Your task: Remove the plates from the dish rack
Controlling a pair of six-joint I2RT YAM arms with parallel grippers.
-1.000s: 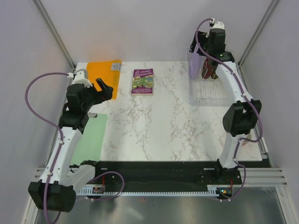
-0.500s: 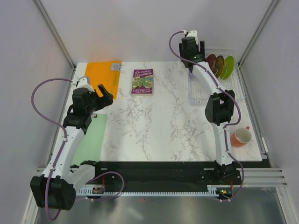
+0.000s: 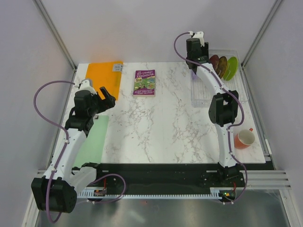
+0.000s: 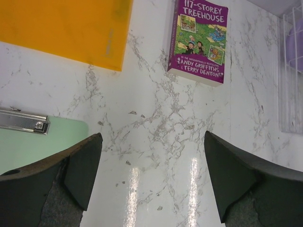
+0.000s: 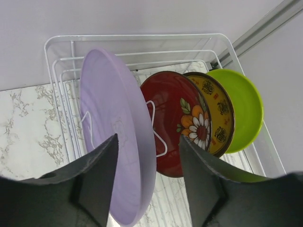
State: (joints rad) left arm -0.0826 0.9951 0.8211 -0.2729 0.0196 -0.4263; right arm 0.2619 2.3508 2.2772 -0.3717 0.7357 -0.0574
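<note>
The clear dish rack (image 3: 222, 92) stands at the far right of the table. Four plates stand on edge in it: lavender (image 5: 113, 142), red patterned (image 5: 173, 109), yellow patterned (image 5: 218, 113) and lime-green (image 5: 244, 106). My right gripper (image 5: 147, 139) is open and points forward and slightly down at the rack's left end (image 3: 194, 61). Its jaws straddle the lavender plate's top rim without closing on it. In the top view my right arm hides most of the lavender plate. My left gripper (image 3: 108, 92) is open and empty above the bare marble (image 4: 151, 142).
A purple book (image 3: 145, 82) lies at the back middle. An orange mat (image 3: 102, 73) is at the back left and a green clipboard (image 3: 90, 142) along the left edge. An orange cup (image 3: 245, 138) stands near the front right.
My right arm has swung its elbow inward and its gripper now is at the lavender plate at the rack's left end. My left gripper has shifted slightly nearer and stayed open.
</note>
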